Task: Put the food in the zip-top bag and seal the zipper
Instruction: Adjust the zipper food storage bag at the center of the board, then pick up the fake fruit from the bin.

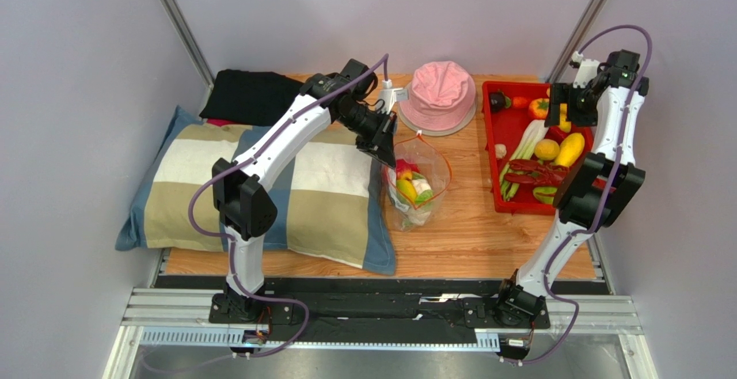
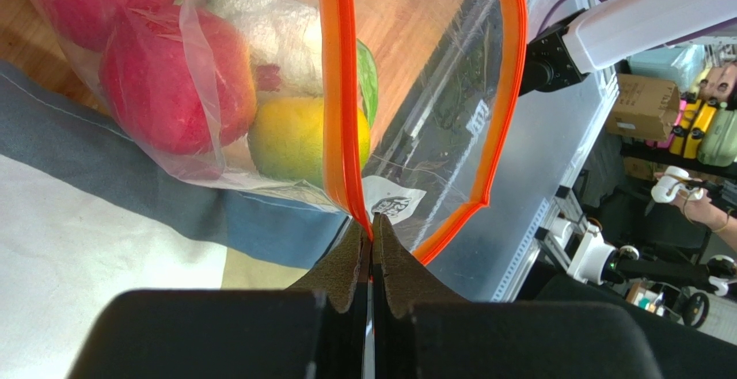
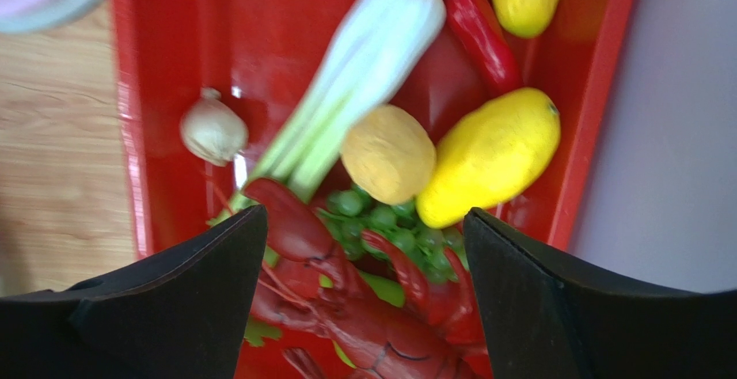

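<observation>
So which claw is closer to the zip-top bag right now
Left. The left claw is shut on the zipper at the zip-top bag's mouth. The right claw hangs open over the red tray, off to the bag's right.

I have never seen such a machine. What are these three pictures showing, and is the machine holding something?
Two white robot arms stand at a wooden table. One picture looks down from above; the others come from cameras on each wrist. The left gripper is shut on the orange-red zipper of the clear plastic zip-top bag, which already contains toy food. The right gripper is open, holding nothing, above the red tray of more toy food. A striped pillow and pink hat lie nearby.
</observation>
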`<action>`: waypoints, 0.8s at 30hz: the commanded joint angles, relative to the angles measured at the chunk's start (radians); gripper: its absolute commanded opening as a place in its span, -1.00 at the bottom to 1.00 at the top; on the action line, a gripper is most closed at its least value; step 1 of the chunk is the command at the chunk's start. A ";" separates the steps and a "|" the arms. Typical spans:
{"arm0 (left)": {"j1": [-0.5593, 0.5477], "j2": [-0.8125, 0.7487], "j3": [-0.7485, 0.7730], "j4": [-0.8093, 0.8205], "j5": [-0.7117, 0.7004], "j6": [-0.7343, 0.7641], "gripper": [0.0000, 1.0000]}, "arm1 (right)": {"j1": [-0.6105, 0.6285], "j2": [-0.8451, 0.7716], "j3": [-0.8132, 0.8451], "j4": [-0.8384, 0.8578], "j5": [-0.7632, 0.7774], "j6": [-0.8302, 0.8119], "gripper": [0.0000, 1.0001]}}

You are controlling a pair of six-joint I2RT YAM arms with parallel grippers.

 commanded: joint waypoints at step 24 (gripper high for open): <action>0.068 0.015 -0.042 0.086 0.095 -0.019 -1.00 | 0.000 -0.013 -0.247 0.273 0.576 0.342 0.33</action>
